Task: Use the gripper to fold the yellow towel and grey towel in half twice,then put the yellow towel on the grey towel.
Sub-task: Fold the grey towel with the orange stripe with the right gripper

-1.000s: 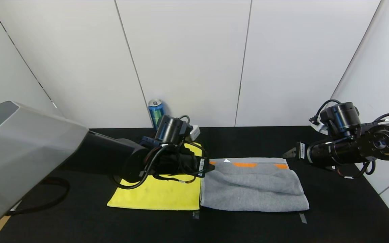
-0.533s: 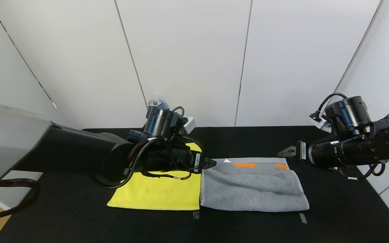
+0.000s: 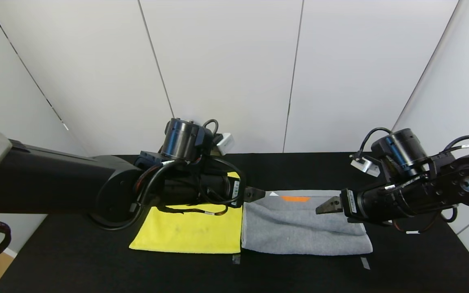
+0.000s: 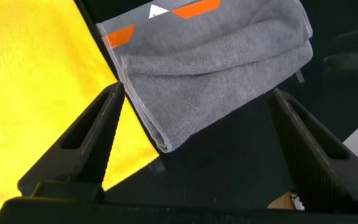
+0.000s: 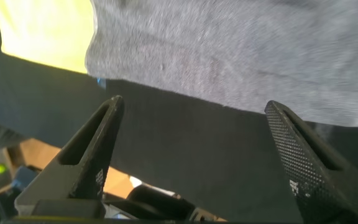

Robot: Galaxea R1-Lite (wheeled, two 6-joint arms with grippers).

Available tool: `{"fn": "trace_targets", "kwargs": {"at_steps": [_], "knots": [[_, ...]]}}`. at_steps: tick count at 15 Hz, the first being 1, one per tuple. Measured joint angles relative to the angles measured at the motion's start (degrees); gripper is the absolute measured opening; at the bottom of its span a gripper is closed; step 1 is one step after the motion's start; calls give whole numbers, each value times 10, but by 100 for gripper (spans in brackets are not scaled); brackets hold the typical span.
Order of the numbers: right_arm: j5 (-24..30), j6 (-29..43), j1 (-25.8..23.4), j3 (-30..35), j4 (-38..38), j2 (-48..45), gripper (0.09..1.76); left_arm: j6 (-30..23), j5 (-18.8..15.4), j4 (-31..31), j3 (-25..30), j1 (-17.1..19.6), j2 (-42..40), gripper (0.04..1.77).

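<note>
The yellow towel [image 3: 185, 230] lies flat on the black table, partly under my left arm. Directly to its right, edge to edge, lies the grey towel [image 3: 299, 234], folded, with an orange mark [image 3: 295, 198] on its far border. My left gripper [image 3: 255, 194] hovers open and empty over the grey towel's far left corner. My right gripper [image 3: 326, 205] is also open and empty, above the towel's far right part. The left wrist view shows the grey towel [image 4: 216, 68] and yellow towel [image 4: 30, 93] below the open left gripper [image 4: 197, 93]. In the right wrist view the grey towel [image 5: 229, 56] lies beyond the open right gripper [image 5: 194, 102].
The black table [image 3: 421, 260] runs to white wall panels at the back and right. Two small tape marks [image 3: 236, 259] [image 3: 364, 263] sit just in front of the towels. My left arm spans the table's left half.
Both grippers have opened wider. The right gripper has swung left over the grey towel, covering one orange mark. The left wrist has risen slightly, hiding the can behind it.
</note>
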Motion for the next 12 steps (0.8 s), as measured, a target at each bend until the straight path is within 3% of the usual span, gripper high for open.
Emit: {"fn": "trace_targets", "kwargs": {"at_steps": [6,12], "knots": [[6,0,15,-9,-2,62,168,0,0,0,0,1,-8,168],[6,0,16,-10,-2,65,168,0,0,0,0,1,-9,168]]}}
